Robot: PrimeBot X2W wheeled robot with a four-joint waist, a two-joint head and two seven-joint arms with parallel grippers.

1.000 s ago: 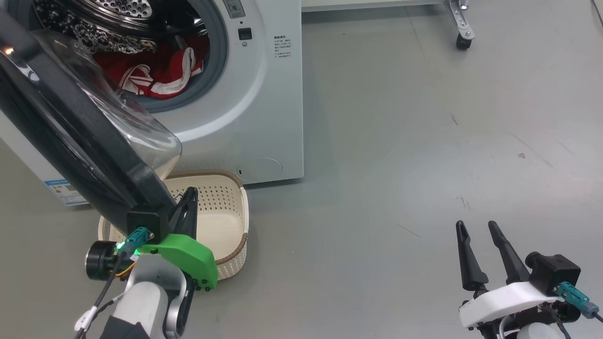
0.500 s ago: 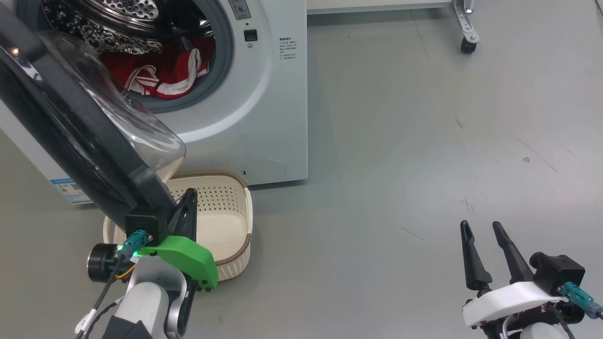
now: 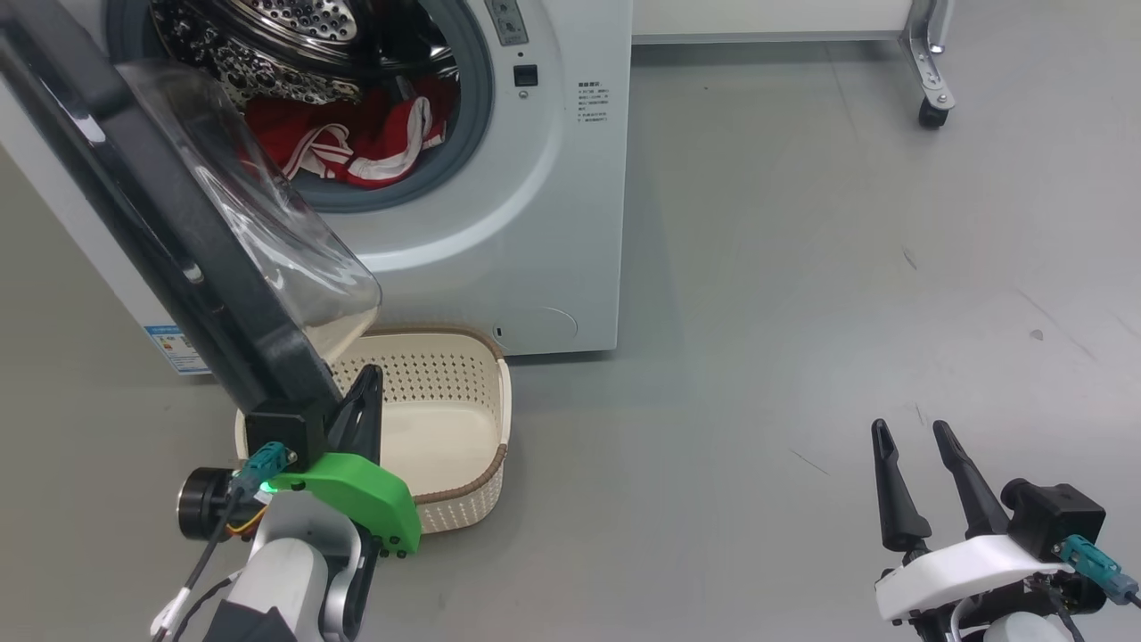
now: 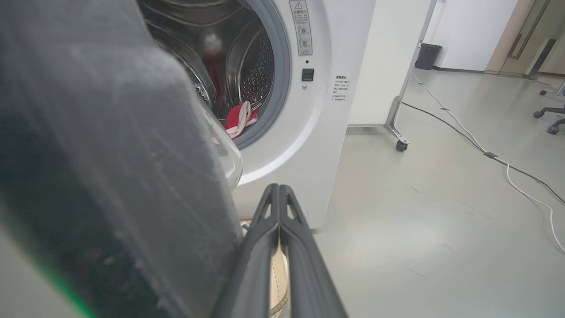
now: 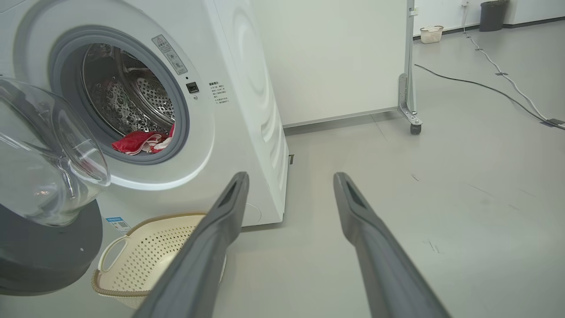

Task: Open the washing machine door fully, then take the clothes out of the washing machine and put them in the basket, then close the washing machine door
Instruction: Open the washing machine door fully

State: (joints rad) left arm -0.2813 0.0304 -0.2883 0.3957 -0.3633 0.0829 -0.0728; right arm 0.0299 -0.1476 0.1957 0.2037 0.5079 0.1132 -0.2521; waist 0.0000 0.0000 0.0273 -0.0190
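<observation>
The white washing machine (image 3: 535, 223) stands at the upper left with its port uncovered. Its door (image 3: 178, 259) is swung out to the left, black rim toward me and glass bowl (image 3: 276, 241) bulging over the basket (image 3: 472, 481). The red clothes (image 3: 357, 147) with white stripes lie inside the steel drum. The cream basket sits on the floor just in front of the machine, under the door. My left gripper (image 3: 373, 370) is shut with nothing in it, close beside the door's lower edge and above the basket. My right gripper (image 3: 907, 428) is open at the lower right, far from the machine.
A wheeled frame leg with a caster (image 3: 931, 111) stands right of the machine. Cables (image 4: 485, 154) run across the grey floor farther right, with a bin (image 4: 427, 55) and an office chair base (image 4: 547, 119) beyond. Open floor lies between the machine and my right gripper.
The head camera has shifted, so the machine and basket sit further right in view. Relative to them, the door's free edge and my left gripper stand slightly further left. Right gripper unchanged.
</observation>
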